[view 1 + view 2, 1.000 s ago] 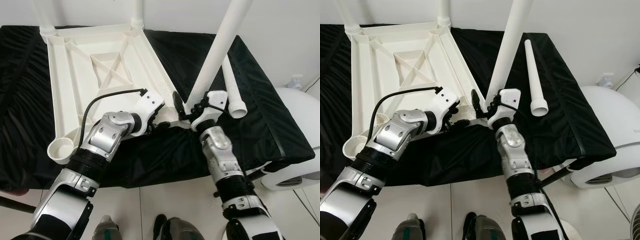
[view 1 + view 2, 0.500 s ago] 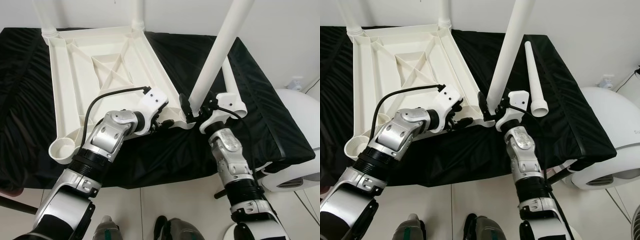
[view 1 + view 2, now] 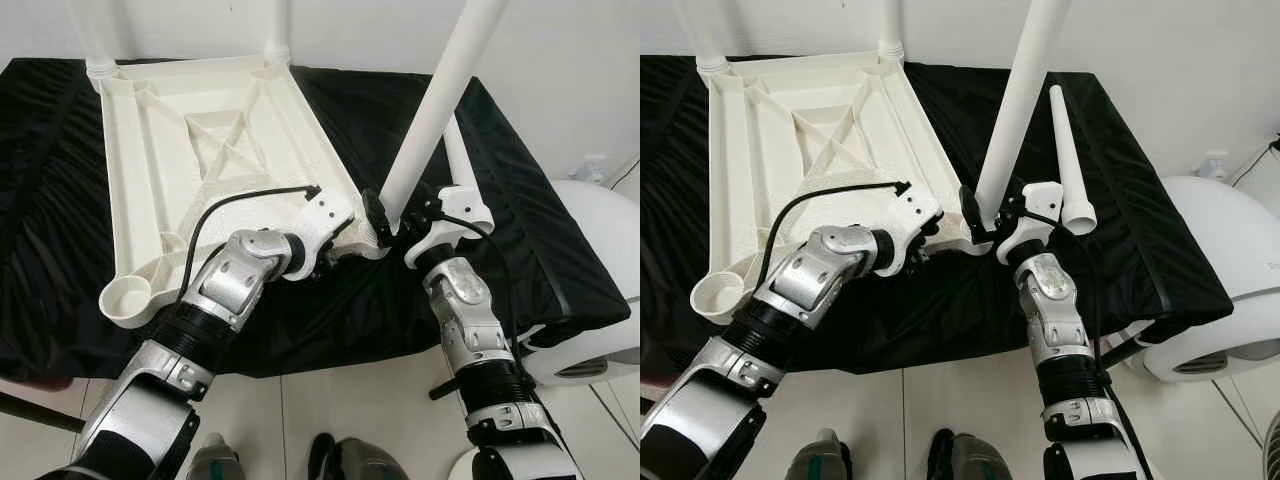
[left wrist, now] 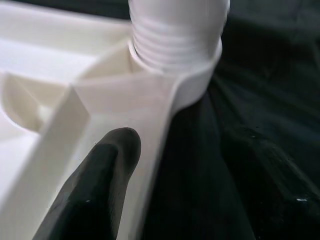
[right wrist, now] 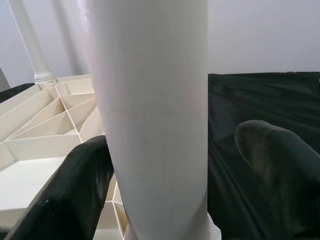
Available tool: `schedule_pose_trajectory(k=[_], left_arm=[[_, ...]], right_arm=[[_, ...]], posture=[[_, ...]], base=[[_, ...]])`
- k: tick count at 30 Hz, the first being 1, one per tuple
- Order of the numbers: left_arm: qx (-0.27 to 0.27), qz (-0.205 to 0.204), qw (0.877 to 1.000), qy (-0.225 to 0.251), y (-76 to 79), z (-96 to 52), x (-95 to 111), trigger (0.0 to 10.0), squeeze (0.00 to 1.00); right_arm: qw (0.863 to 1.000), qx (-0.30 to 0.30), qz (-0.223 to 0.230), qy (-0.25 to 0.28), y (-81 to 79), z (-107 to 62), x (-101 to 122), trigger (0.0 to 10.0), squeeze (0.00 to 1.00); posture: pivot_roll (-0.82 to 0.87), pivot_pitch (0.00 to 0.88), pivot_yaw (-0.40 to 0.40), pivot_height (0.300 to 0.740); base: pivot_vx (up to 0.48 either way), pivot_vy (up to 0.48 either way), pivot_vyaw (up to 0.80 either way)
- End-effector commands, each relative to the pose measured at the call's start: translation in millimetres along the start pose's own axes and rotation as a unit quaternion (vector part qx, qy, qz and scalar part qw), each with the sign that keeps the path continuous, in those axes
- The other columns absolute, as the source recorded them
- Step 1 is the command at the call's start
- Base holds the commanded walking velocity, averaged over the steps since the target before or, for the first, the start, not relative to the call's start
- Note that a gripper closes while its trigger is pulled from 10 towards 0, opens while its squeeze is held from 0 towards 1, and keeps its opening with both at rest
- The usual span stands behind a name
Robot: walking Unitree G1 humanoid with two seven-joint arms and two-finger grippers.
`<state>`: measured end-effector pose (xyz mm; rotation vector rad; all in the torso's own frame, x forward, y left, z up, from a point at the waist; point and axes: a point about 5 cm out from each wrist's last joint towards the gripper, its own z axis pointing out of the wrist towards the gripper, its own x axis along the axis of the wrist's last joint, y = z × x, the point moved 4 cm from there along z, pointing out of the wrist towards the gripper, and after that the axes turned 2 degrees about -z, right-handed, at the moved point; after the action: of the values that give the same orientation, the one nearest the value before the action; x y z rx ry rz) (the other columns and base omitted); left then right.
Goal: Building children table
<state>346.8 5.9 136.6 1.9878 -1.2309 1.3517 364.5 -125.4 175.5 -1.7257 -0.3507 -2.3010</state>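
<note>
A white children's table top lies upside down on a black-draped surface. Two white legs stand in its far corners. A third leg stands tilted in the near right corner socket, its threaded end at the socket's mouth. My right gripper is open around this leg's base. One finger rests against the leg and the other stands slightly off it. My left gripper sits at the table's near rim, just left of that socket.
A fourth leg lies loose on the black cloth to the right. The near left corner socket is empty. A round white appliance stands on the floor at the right. The cloth's front edge drops off near my feet.
My left gripper has slid right along the near rim to the corner socket. My right wrist has moved only slightly at the leg's base, and the leg stands about where it was.
</note>
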Motion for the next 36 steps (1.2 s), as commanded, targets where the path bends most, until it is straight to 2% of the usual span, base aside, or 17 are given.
schedule_pose_trajectory(k=[1,10,11,12,13,14,23,24,30,31,32,35,36], left_arm=[[0.002,0.001,1.0,-0.013,1.8,2.8,-6.2,10.0,0.0],[0.027,0.003,1.0,-0.013,-7.9,0.9,-9.4,10.0,0.0],[0.029,0.004,1.0,-0.008,-9.4,-0.3,-7.9,4.7,0.0],[0.031,0.004,1.0,-0.005,-10.6,-1.2,-6.7,3.5,0.0],[0.031,0.004,1.0,-0.005,-10.6,-1.2,-6.7,3.5,0.0],[0.029,0.002,1.0,0.002,-10.8,-2.3,-4.8,0.0,0.0],[0.025,0.0,1.0,0.01,-11.9,-3.7,-1.8,0.0,0.0],[0.027,0.004,1.0,0.002,-12.6,-2.7,-3.5,10.0,0.0],[0.027,0.01,1.0,-0.004,-13.5,-1.7,-6.0,10.0,0.0],[0.025,0.014,1.0,-0.003,-13.1,-2.1,-6.1,4.2,0.0],[0.021,0.018,1.0,0.0,-12.1,-2.8,-5.7,0.0,0.0],[0.018,0.021,1.0,-0.001,-11.5,-3.3,-6.1,0.0,0.0],[0.022,0.022,1.0,-0.006,-12.4,-3.2,-7.3,10.0,0.0]], right_arm=[[1.0,-0.003,-0.002,-0.008,4.4,-3.6,-2.2,10.0,0.0],[1.0,-0.002,-0.002,-0.01,4.7,-3.6,-2.7,10.0,0.0],[1.0,-0.001,-0.002,-0.011,4.6,-3.7,-3.2,10.0,0.0],[1.0,-0.001,-0.002,-0.012,4.6,-3.7,-3.5,10.0,0.0],[1.0,-0.001,-0.002,-0.012,4.6,-3.7,-3.5,10.0,0.0],[1.0,0.0,-0.001,-0.013,4.5,-3.6,-3.8,10.0,0.0],[1.0,0.003,-0.001,-0.016,4.4,-4.4,-4.0,10.0,0.0],[1.0,0.004,-0.001,-0.017,4.4,-4.7,-4.2,10.0,0.0],[1.0,0.009,-0.003,-0.02,4.7,-5.5,-4.6,10.0,0.0],[1.0,0.012,-0.003,-0.02,4.7,-5.5,-4.3,10.0,0.0],[1.0,0.015,-0.003,-0.02,4.5,-5.6,-4.2,10.0,0.0],[0.999,0.023,-0.002,-0.022,3.8,-5.8,-4.3,10.0,0.0],[0.999,0.029,-0.003,-0.023,3.1,-6.1,-4.6,10.0,0.0]], posture=[[0.03,0.047,-0.069,0.74],[0.03,0.05,-0.073,0.74],[0.03,0.051,-0.074,0.74],[0.03,0.051,-0.074,0.74],[0.03,0.051,-0.074,0.74],[0.03,0.052,-0.074,0.74],[0.03,0.053,-0.074,0.74],[0.03,0.055,-0.074,0.74],[0.02,0.057,-0.075,0.74],[0.02,0.057,-0.076,0.74],[0.02,0.057,-0.076,0.74],[0.02,0.057,-0.076,0.74],[0.02,0.055,-0.077,0.74]], base=[[0.0,0.0,0.0],[0.0,0.0,0.0],[0.0,0.0,0.0],[0.0,0.0,0.0],[0.0,0.0,0.0],[0.0,0.0,0.0],[0.0,0.0,0.0],[0.0,0.0,0.0],[0.0,0.0,0.0],[0.0,0.0,0.0],[0.0,0.0,0.0],[0.0,0.0,0.0],[0.0,0.0,0.0]])
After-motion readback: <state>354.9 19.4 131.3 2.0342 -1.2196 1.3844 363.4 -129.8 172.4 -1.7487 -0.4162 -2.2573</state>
